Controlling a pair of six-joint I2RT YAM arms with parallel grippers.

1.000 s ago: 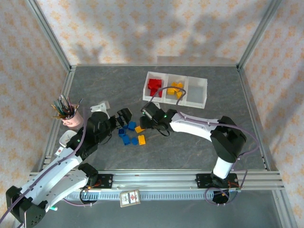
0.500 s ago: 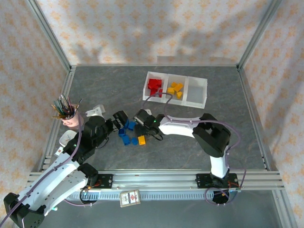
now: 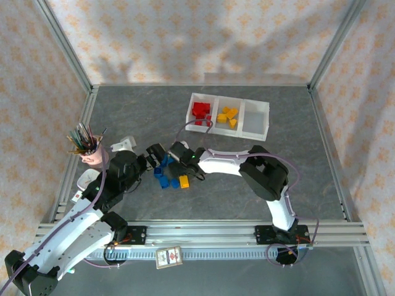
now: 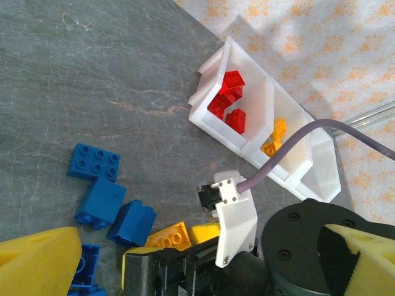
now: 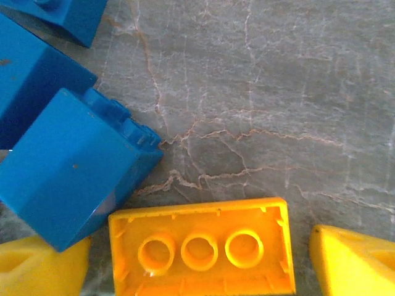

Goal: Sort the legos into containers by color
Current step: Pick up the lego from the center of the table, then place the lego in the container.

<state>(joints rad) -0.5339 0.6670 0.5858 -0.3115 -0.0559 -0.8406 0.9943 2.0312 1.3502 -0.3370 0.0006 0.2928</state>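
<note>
From above, the right hand [image 3: 178,159] is low over the loose legos [image 3: 166,177] left of the tabletop's middle, and the containers [image 3: 256,121] stand toward the far edge. In the left wrist view, the left hand [image 4: 200,256] hangs nearby with its fingers apart and nothing between them. In the right wrist view, the right hand's fingers, also apart, straddle an upturned yellow brick [image 5: 200,253]. It should centre on the brick, then close, keeping its left finger clear of the blue brick [image 5: 74,179] that touches the yellow one.
</note>
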